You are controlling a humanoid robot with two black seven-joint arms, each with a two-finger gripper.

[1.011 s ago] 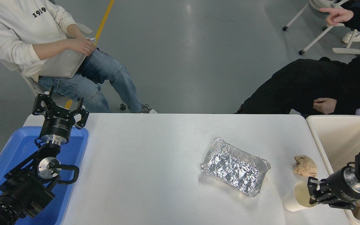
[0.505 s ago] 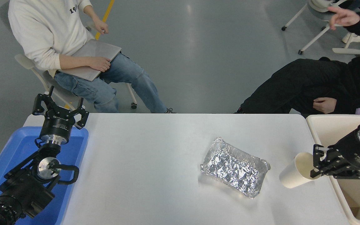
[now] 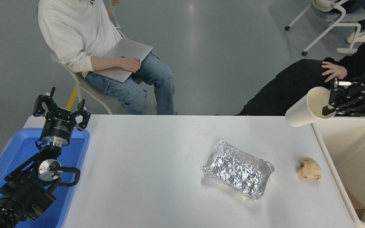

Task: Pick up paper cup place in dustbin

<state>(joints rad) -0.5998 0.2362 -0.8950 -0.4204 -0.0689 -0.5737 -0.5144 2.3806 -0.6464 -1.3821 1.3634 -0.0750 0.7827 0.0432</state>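
The cream-white paper cup [image 3: 306, 108] hangs tilted in the air, mouth turned right, above the table's far right corner. My right gripper [image 3: 329, 101] is shut on its rim, one finger inside the mouth. The cup sits just left of the cream-beige dustbin [image 3: 326, 152], over its far-left rim corner. My left gripper [image 3: 61, 109] stays parked at the lower left over the blue tray, fingers spread open and holding nothing.
A crinkled silver foil tray [image 3: 238, 168] lies right of the table's centre. A crumpled tan paper wad [image 3: 309, 168] rests beside the dustbin. A blue tray [image 3: 17, 152] sits at the left edge. Two people sit beyond the table.
My right gripper has lifted the cup off the table, up and back toward the dustbin's far-left corner, uncovering the tan wad. The person at top left has shifted right.
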